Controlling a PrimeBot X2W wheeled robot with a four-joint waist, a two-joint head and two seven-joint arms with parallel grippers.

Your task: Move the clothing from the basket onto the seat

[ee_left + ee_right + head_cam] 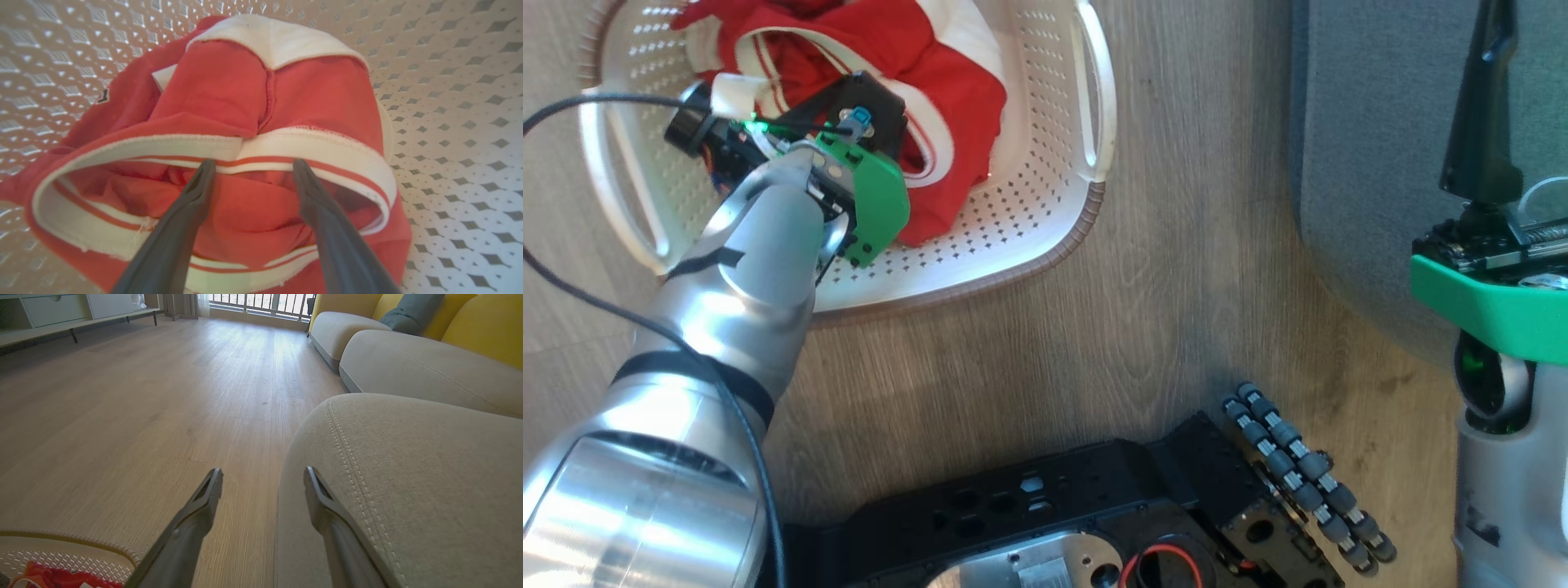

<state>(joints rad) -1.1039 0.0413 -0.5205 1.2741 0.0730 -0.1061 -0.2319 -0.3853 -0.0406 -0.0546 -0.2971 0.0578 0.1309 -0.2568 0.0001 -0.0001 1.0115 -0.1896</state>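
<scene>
The clothing [931, 73] is a heap of bright red fabric with white bands, lying in the cream perforated basket [1045, 212] on the floor. My left forearm [760, 237] reaches down into the basket. In the left wrist view my left gripper [253, 163] is open, its fingertips [206, 167] right at a striped white band of the clothing [229, 85]; nothing is clamped. My right gripper [263, 473] is open and empty, held at the rounded edge of the grey seat [408, 477]. Its dark finger [1482, 106] stands over the seat [1372, 122].
Wood floor [1160, 310] lies between basket and seat. My black base with grey rollers [1290, 465] sits at the bottom. The right wrist view shows the basket's rim [73, 539], more grey seats with yellow backs [474, 330], a blue-grey cushion [412, 312] and a low white cabinet [61, 310].
</scene>
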